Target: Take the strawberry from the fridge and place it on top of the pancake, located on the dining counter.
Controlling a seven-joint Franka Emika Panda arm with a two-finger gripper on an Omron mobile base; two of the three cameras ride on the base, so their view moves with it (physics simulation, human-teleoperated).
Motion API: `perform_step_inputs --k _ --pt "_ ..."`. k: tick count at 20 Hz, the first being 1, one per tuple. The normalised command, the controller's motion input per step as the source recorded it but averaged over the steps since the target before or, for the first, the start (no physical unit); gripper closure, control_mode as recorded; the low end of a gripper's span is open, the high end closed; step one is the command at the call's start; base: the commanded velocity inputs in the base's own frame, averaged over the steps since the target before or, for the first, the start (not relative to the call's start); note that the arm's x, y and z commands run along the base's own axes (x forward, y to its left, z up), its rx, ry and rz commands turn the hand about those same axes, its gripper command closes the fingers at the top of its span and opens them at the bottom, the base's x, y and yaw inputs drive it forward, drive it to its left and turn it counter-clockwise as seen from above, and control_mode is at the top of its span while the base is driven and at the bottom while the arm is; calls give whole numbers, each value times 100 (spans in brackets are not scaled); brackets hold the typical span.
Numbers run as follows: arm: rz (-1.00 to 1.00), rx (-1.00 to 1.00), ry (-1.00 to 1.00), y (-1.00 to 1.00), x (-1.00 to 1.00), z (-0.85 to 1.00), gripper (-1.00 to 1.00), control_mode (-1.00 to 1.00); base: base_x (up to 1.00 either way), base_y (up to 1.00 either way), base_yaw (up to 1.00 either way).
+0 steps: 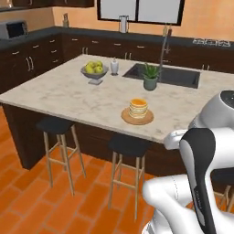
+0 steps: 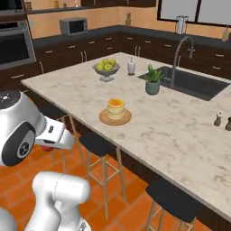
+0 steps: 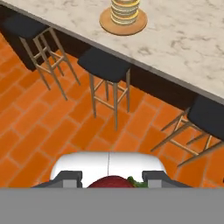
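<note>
The strawberry [image 3: 112, 181], red with a bit of green leaf, sits between my fingertips [image 3: 70, 177] at the bottom of the hand view. My gripper [image 3: 113, 179] is shut on it, high over the orange tile floor in front of the stools. The pancake [image 1: 138, 108] [image 2: 116, 108] [image 3: 124, 9] is a small tan stack on a round wooden plate [image 1: 137, 119] near the front edge of the dining counter [image 1: 68, 96] [image 2: 171, 131] [image 3: 183, 35]. It lies ahead of the gripper. The fridge is out of view.
Black-seated wooden stools [image 1: 55, 125] [image 1: 129, 145] [image 3: 105, 63] stand along the counter's front. On the counter are a bowl of green fruit [image 1: 94, 69], a white bottle [image 1: 114, 66], a potted plant [image 1: 150, 75], the dark sink [image 1: 178, 75] and two shakers [image 2: 218, 118].
</note>
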Motion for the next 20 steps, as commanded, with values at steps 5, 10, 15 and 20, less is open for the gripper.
perform_step_inputs --k 5,10,15,20 --pt "0 0 0 0 0 0 100 100 78 45 -76" --pt "0 0 0 0 0 0 100 100 71 49 -71" --pt "0 0 0 0 0 0 100 100 42 68 -44" --pt "0 0 0 0 0 0 100 100 0 52 -14"
